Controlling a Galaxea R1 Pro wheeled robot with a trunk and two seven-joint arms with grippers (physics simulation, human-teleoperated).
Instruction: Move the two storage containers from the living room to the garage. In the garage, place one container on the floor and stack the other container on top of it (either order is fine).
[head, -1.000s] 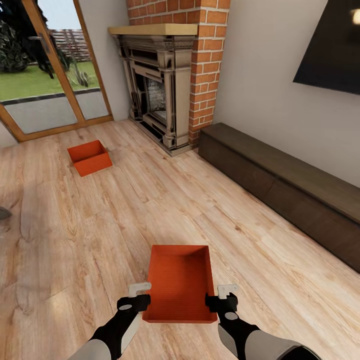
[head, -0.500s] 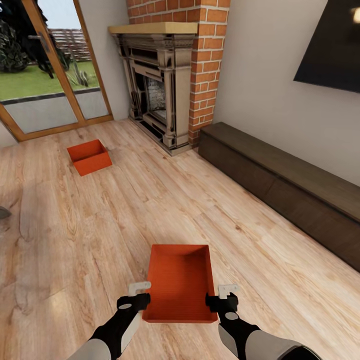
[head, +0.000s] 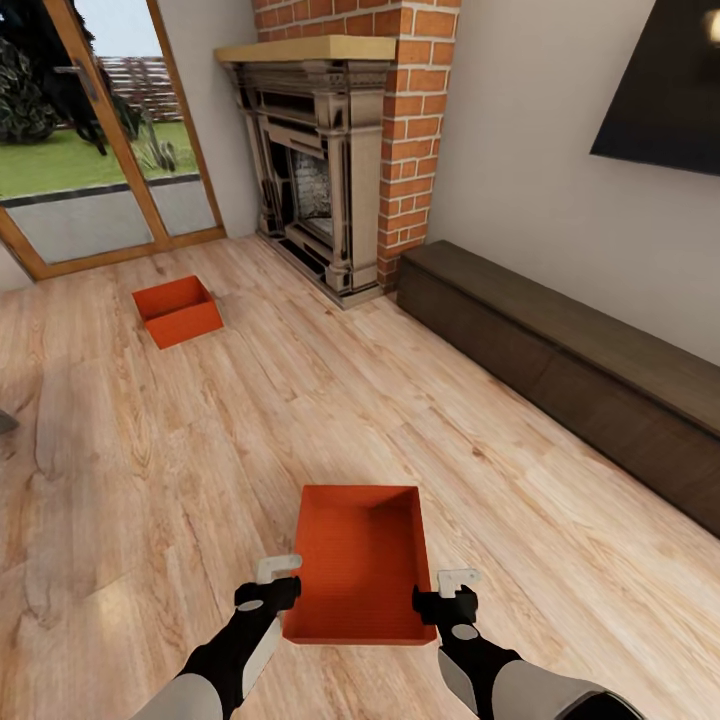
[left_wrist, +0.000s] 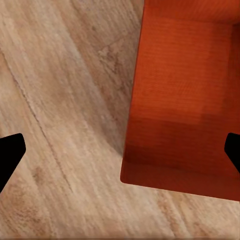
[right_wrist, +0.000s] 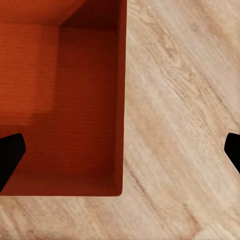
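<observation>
At the bottom centre of the head view, we have one storage container (head: 358, 560) sitting open-topped on the light wood-plank floor (head: 200, 450) directly between our two grippers, the left gripper (head: 272, 582) just beside its left wall and the right gripper (head: 448, 592) just beside its right wall. In both wrist views our fingers are spread wide, one wall of the bin lying between them, gripping nothing. In the upper left, the second storage container (head: 178, 311) lies well apart near the glass door (head: 90, 150), with the brick fireplace (head: 340, 150) and a dark low bench (head: 570, 370) along the cream wall.
</observation>
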